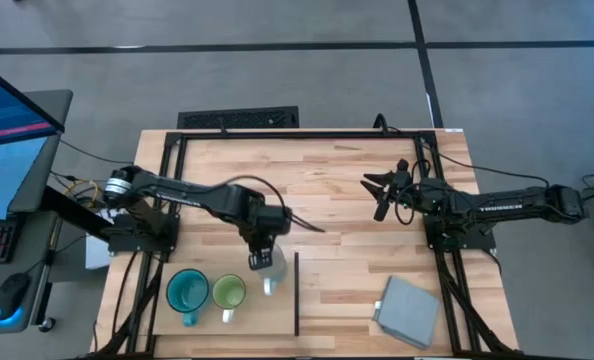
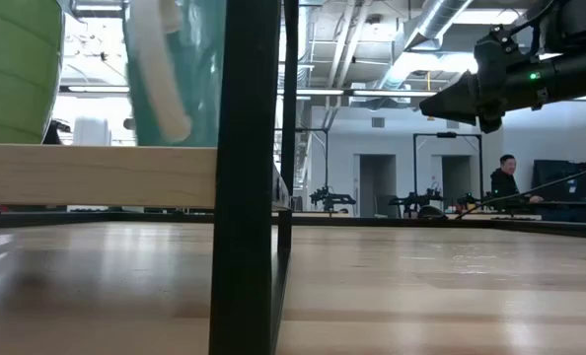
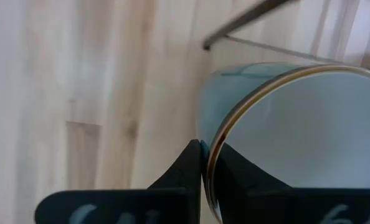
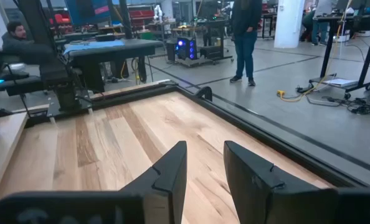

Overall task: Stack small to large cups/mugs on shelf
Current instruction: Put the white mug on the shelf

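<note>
Two mugs (image 1: pixel 227 292) stood in a row on the shelf (image 1: pixel 207 315) at the bench's (image 1: pixel 347 200) front left, a third was held in the left gripper; a pad (image 1: pixel 409 311) lay front right
</note>
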`<state>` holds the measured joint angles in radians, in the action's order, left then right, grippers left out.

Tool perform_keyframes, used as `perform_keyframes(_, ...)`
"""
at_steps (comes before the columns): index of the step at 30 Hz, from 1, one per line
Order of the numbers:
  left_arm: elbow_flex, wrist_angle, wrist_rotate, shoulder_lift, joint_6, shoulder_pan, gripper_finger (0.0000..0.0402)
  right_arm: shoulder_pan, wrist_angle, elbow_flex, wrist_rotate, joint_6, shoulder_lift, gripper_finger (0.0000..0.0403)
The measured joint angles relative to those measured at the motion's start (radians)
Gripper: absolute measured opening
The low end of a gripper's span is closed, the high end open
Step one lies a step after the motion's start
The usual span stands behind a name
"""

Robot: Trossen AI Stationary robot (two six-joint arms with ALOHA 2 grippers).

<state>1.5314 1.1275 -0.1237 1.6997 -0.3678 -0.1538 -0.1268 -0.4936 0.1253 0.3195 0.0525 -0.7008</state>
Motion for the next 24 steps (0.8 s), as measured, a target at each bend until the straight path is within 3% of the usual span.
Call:
perform_keyframes(10, 0.061, 0.000, -0.016, 0.088, -0.013, -0.053, 0.0007, 0.000, 0.031, 0.000, 0.000, 0.001, 0.000, 0.0129)
perform_keyframes(24, 0.077, -0.010, -0.003, 0.087, -0.113, -0.123, 0.0007, 0.000, 0.047, 0.000, 0.000, -0.001, 0.000, 0.0129)
